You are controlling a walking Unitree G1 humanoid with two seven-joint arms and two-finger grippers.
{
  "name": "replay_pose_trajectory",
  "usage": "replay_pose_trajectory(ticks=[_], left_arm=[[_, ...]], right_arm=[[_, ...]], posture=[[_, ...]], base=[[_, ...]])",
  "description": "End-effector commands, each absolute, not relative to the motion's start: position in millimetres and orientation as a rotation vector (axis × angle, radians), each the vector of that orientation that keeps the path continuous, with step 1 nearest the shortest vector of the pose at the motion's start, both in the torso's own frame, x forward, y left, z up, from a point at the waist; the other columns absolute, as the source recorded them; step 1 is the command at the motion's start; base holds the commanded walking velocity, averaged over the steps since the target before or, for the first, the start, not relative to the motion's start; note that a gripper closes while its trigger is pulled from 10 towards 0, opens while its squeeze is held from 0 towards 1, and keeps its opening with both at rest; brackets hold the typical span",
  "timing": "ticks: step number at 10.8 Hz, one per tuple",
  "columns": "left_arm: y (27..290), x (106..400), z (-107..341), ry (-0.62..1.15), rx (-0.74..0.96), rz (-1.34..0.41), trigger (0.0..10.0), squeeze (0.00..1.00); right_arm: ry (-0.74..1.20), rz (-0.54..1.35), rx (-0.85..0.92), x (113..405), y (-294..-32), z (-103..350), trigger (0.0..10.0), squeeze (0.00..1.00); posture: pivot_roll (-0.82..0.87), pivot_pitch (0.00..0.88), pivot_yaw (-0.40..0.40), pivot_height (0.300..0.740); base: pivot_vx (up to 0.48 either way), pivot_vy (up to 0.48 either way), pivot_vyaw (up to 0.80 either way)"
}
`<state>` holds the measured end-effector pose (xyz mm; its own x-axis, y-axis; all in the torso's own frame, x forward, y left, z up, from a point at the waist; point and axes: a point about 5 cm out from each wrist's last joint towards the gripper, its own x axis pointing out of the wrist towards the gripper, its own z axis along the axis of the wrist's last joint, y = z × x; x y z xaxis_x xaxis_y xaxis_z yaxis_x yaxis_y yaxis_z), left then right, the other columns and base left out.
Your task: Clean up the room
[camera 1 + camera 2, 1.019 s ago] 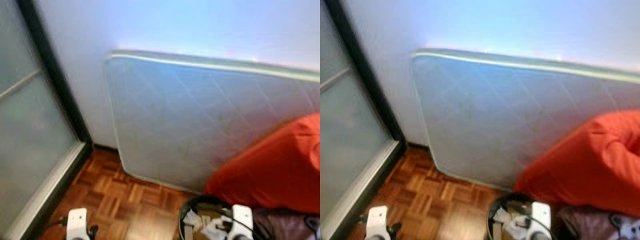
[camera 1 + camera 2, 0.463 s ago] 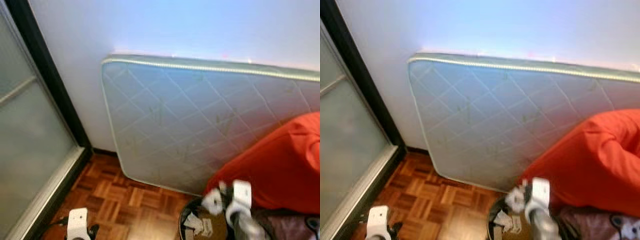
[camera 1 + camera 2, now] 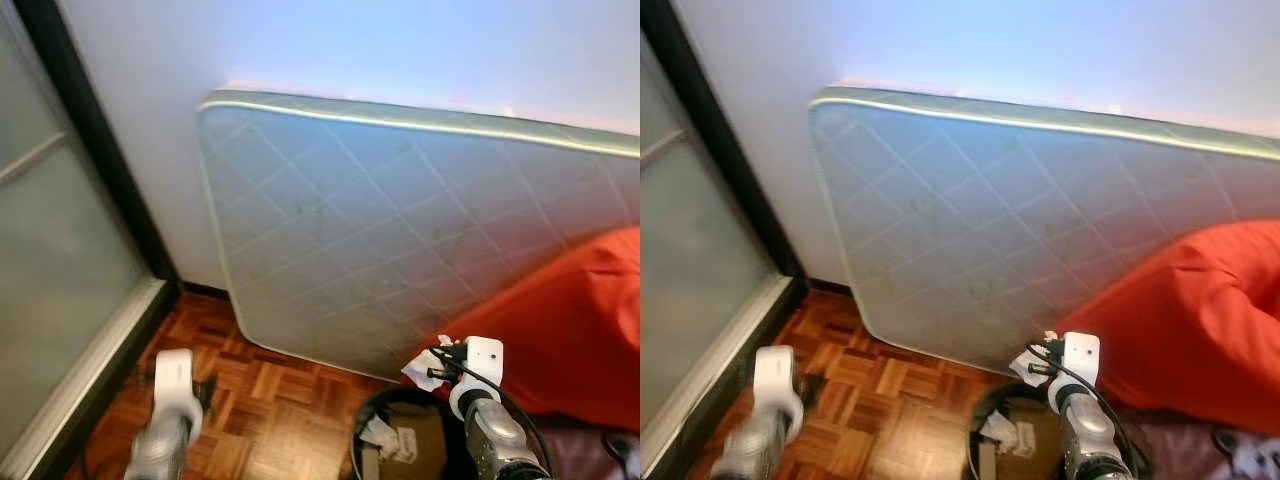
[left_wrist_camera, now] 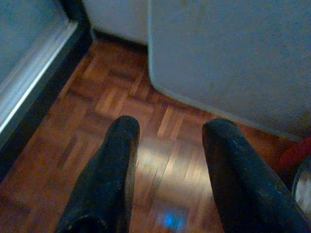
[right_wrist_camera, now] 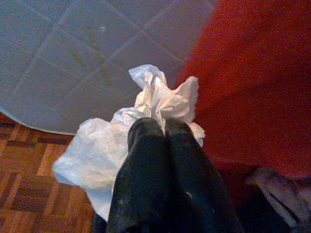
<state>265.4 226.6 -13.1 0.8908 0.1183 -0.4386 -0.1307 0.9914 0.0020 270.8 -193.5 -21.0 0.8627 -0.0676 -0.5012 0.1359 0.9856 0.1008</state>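
My right tool is clamped on one crumpled white tissue, its two black fingers pressed together, raised just above the rim of the one round black bin that stands on the parquet floor directly below it. In the bin lie one more crumpled white scrap and a piece of brown cardboard. My left tool hangs well to the left of the right one over bare parquet, its two fingers spread apart with nothing between them. Beyond both tools, one pale quilted mattress stands on its long edge against the white wall, its lower corner resting on the floor well to the left of the bin. One orange-red beanbag sits just to the right of my right tool, touching the mattress. Just to the left of the left tool, one frosted glass door in a dark frame meets the floor. The right wrist view brings out the tissue's folds against mattress and beanbag and a dark cloth beside the beanbag; the head views take in the bin, its contents and the door; the left wrist view shows the door's track and the mattress corner.
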Motion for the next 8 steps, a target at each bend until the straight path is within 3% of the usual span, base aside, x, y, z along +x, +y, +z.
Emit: replay_pose_trajectory(ticks=[1,5,8], left_arm=[[226.5,257.6,-20.3,0.487,-0.035,0.133,10.0,0.00],[230.9,245.1,-28.1,0.511,-0.029,0.139,10.0,0.00],[230.5,244.1,-29.1,0.516,-0.028,0.136,10.0,0.00]], right_arm=[[0.526,-0.124,0.131,269.3,-195.4,-22.1,10.0,0.00],[0.555,-0.184,0.148,262.3,-203.6,-27.2,10.0,0.00],[0.547,-0.188,0.148,263.2,-202.3,-26.4,10.0,0.00]], posture=[[0.17,0.085,-0.029,0.740],[0.17,0.110,-0.023,0.681],[0.18,0.095,-0.024,0.681]], base=[[0.000,0.000,0.00],[0.000,0.000,0.00],[0.000,0.000,0.00]])
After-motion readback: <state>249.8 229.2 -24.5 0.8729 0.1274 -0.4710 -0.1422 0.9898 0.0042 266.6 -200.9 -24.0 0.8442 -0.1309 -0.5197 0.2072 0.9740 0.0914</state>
